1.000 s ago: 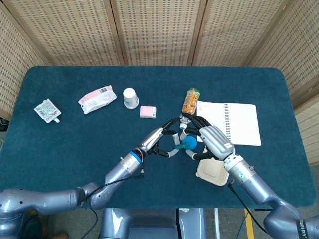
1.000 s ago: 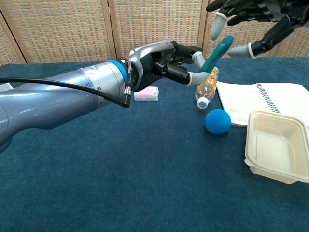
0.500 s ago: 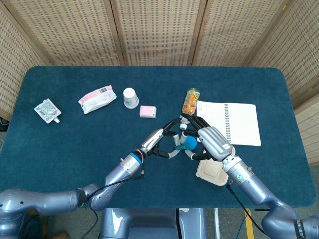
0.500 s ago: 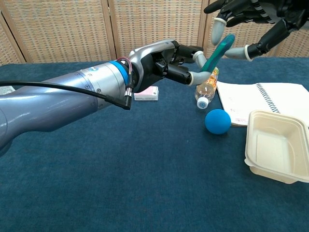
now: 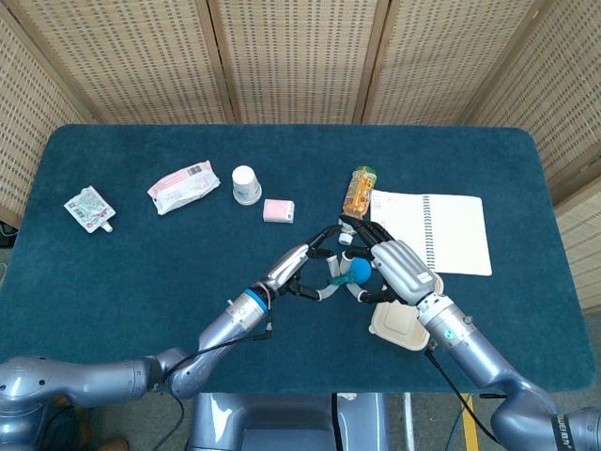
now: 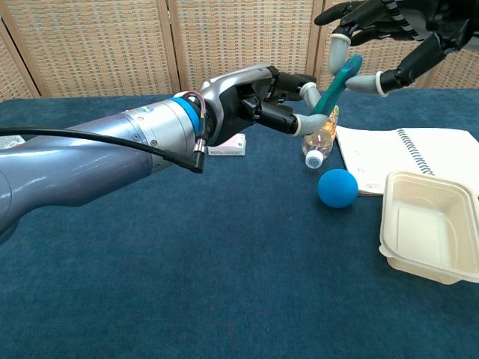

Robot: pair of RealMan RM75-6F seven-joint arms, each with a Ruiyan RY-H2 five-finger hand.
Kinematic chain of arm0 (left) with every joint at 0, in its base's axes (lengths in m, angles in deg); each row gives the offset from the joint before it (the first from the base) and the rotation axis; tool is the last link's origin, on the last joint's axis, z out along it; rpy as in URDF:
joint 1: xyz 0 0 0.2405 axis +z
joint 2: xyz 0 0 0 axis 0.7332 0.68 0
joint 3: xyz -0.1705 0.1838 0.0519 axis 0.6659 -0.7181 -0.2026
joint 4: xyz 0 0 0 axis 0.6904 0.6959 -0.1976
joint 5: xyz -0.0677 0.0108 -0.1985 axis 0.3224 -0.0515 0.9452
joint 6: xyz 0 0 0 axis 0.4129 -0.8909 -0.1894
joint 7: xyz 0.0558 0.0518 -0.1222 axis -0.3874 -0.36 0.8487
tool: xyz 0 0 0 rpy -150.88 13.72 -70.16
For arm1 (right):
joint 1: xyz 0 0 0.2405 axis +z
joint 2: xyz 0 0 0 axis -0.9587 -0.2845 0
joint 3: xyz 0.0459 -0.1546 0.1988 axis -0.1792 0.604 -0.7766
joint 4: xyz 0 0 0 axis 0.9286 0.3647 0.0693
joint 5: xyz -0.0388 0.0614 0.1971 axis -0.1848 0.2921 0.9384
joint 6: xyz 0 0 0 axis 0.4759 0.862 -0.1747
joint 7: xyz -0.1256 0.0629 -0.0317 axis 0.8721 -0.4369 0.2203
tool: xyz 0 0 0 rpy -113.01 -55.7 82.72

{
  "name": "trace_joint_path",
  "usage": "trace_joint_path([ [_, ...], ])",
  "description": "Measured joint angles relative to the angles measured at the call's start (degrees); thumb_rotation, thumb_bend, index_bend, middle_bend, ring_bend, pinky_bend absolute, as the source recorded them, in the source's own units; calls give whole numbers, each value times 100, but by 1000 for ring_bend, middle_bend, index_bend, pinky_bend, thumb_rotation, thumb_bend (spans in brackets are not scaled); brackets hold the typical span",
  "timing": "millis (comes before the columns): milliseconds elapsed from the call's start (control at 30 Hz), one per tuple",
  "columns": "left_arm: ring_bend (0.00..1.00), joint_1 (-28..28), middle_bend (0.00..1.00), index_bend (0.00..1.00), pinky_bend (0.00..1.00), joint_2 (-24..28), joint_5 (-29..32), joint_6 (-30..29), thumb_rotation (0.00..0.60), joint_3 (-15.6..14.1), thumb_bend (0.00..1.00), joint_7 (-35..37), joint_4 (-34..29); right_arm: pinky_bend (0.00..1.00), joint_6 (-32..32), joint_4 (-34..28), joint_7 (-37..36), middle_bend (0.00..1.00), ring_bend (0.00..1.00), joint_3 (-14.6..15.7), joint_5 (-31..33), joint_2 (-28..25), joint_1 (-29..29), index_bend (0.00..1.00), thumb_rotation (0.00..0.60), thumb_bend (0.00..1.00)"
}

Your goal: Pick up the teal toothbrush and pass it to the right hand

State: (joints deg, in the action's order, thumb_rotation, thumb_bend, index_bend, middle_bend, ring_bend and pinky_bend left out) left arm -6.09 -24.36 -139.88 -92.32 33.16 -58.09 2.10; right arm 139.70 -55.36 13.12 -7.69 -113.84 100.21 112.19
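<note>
My left hand (image 6: 258, 101) (image 5: 302, 268) is raised above the table and pinches the lower end of the teal toothbrush (image 6: 337, 81) (image 5: 335, 275), which slants up to the right. My right hand (image 6: 389, 34) (image 5: 390, 268) hovers at the brush's upper end with fingers spread on either side of it. One fingertip (image 6: 339, 48) lies close against the brush head; I cannot tell whether it touches. The right hand holds nothing.
Below the hands lie a blue ball (image 6: 337, 188), a plastic bottle (image 6: 319, 138) and an open beige food box (image 6: 426, 233). A spiral notebook (image 5: 441, 230) is to the right. A paper cup (image 5: 245, 184), pink packet (image 5: 277, 210), snack bag (image 5: 182, 187) and pouch (image 5: 89, 209) lie further left.
The right hand has closed in a little on the top of the toothbrush. The left hand and brush have stayed essentially in place.
</note>
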Motion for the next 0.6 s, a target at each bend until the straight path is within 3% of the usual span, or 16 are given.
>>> trace_joint_path([
  [300,0,-6,0,669,0,-15,7,-12,600,3,755,1,5,0,14,3,80,0,0,10,-20,4,10,620,600,667],
  [600,0,12,0,669,0,49,14,-37,600,32,756,9,-47,0,213,116,391,0,0,67,-221,99,-17,807,600,713],
])
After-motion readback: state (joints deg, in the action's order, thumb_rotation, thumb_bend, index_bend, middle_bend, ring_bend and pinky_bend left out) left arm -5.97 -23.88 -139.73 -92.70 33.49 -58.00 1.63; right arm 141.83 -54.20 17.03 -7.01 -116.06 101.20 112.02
